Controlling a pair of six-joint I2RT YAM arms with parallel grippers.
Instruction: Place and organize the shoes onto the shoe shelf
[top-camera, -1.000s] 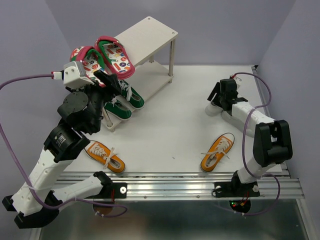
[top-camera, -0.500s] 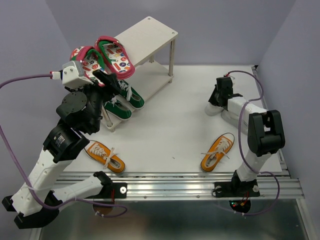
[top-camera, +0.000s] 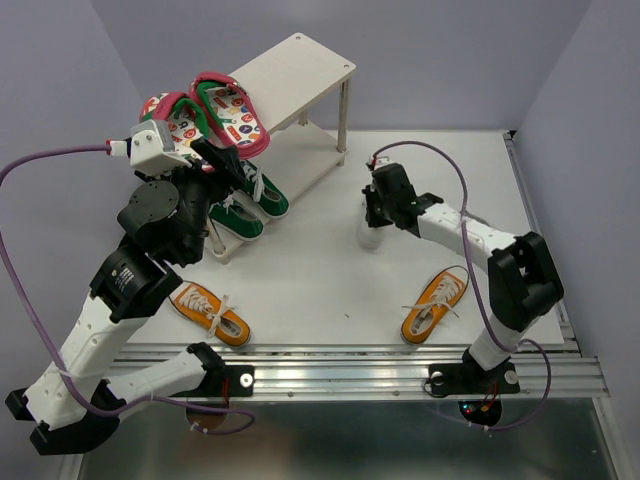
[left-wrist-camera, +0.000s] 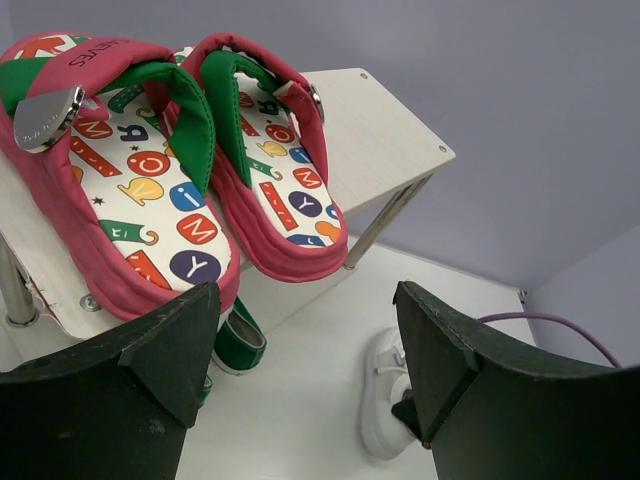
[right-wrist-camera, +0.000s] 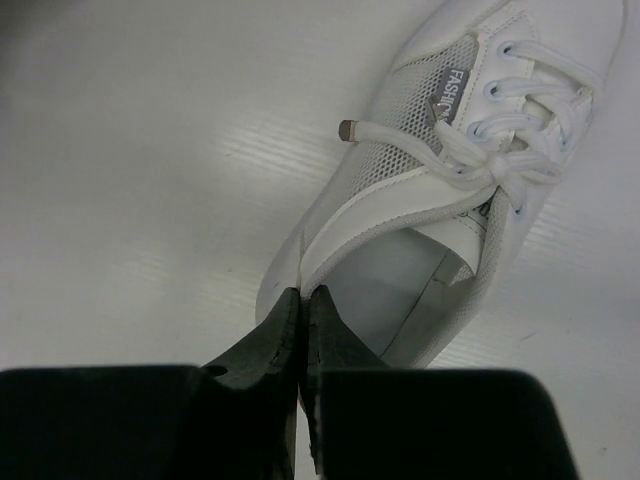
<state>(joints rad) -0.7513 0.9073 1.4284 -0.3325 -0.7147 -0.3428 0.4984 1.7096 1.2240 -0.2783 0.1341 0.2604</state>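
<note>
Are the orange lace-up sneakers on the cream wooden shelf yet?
No, both orange lace-up sneakers lie on the white tabletop, off the cream wooden shelf.

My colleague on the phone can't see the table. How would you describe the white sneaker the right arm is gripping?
From the cream two-tier shoe shelf at the far left, look right across the table to the right pincer. It is shut on the heel rim of the white sneaker, all white with mesh sides, whereas its nearest neighbour is an orange sneaker.

R gripper (right-wrist-camera: 302, 295), pinching heel of white mesh lace-up sneaker (right-wrist-camera: 400, 170), has swung w/ it from right side of white table (top-camera: 330, 280) toward centre.
</note>
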